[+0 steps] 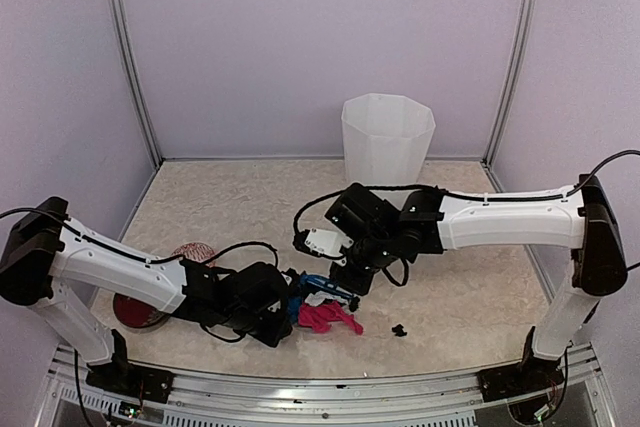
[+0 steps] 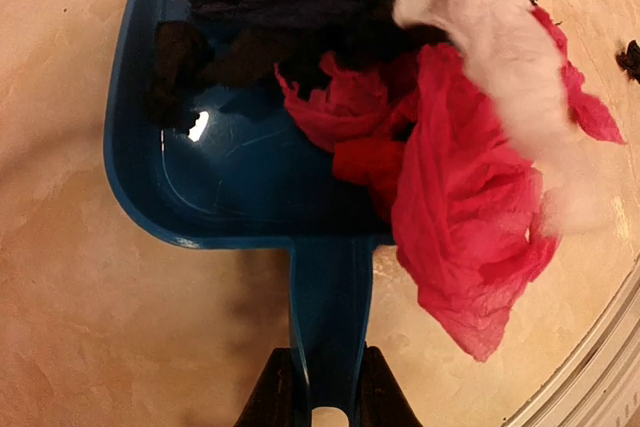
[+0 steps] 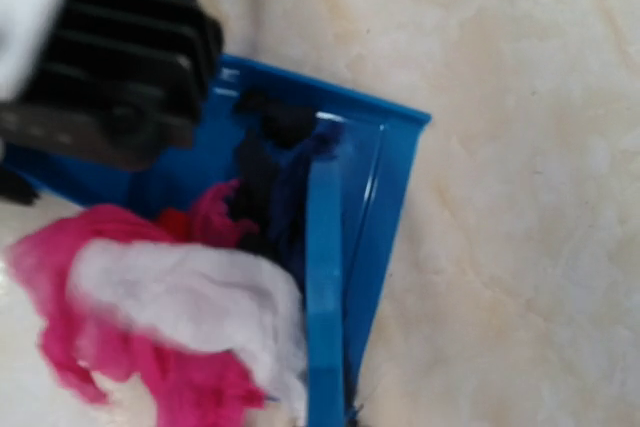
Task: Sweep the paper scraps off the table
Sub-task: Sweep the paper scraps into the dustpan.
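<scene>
Our left jaws clamp the dustpan handle (image 2: 330, 307), paper scraps (image 2: 455, 197) heaped inside; right jaws, we cannot tell.

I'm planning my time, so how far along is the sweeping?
Done: most paper scraps, pink, white and black, sit in the dustpan. In hand: the left gripper clamps its handle while the pink one overhangs the lip. Left: one black scrap on the table, then the bin.

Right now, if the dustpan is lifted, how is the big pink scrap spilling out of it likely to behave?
The pink scrap looks thin and crumpled, so it is probably floppy and very light. Part of it lies beyond the dustpan on the table, so it may slide off when tilted.
</scene>
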You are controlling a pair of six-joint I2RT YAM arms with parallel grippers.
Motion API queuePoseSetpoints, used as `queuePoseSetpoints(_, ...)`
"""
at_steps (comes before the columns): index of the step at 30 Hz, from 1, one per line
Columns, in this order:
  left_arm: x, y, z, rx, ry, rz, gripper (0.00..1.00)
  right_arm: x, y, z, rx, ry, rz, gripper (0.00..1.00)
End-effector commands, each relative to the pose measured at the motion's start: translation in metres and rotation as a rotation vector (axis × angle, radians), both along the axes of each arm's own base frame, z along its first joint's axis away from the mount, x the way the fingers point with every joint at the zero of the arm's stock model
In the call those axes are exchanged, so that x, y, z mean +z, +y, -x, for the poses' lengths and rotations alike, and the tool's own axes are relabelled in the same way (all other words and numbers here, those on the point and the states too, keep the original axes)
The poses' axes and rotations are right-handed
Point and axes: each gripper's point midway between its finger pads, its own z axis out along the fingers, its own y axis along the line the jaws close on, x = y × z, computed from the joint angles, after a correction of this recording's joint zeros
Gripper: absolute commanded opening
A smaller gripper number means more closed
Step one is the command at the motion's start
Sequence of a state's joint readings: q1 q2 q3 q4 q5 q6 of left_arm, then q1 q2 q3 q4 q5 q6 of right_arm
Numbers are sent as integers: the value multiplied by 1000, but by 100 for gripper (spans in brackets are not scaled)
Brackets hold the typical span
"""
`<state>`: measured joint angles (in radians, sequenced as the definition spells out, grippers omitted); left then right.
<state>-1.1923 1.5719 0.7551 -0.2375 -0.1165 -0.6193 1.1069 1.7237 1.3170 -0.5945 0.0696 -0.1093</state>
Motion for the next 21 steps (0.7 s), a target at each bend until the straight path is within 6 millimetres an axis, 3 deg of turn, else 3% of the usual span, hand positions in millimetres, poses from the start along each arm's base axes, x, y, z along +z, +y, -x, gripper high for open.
queuePoseSetpoints(1,-8,0,1,-15,11,-13,0,22,-5,11,-23,15,-55,0)
queuePoseSetpoints(12,5,-16,-9,-54,-91,48,0,57,-32,-21,-192,-165,-80,0)
queuePoseSetpoints(21,3,-25,-13,-54,-147,79,0,69,-59,-40,-315,-218,-126,0)
